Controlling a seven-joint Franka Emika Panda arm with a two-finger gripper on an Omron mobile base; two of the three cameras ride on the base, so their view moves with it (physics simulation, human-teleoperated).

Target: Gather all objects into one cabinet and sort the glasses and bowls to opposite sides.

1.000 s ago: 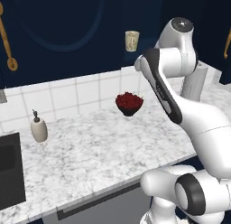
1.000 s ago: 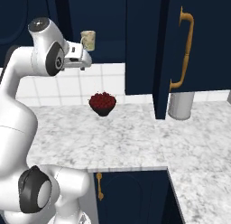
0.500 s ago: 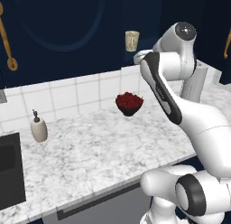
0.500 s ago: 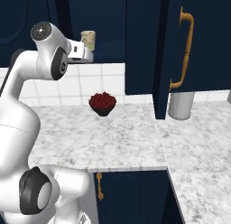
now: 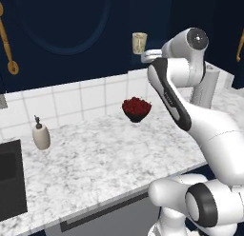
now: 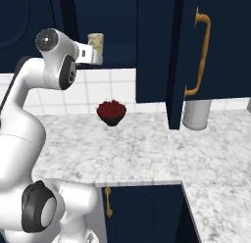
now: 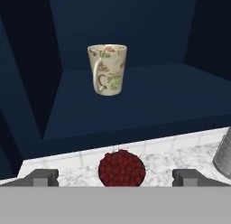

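Cream with a faint red-and-green pattern, the cup [image 7: 107, 69] is sitting upright on the navy shelf [image 7: 149, 101] inside the open cabinet [image 5: 66, 25], towards the left of the opening from where my hand is looking. My gripper [image 7: 115, 177] is spread as wide as it goes with nothing in it, raised up in front of the shelf and well short of the cup. Down on the marble bench [image 5: 105, 159] below there's a dark bowl [image 6: 111, 113] that looks heaped with red bits. My worry from here: the cup has a side handle, so if I go in off-centre a finger could catch it and tip the cup over. The open door [image 6: 176, 56] beside me could also snag my arm.
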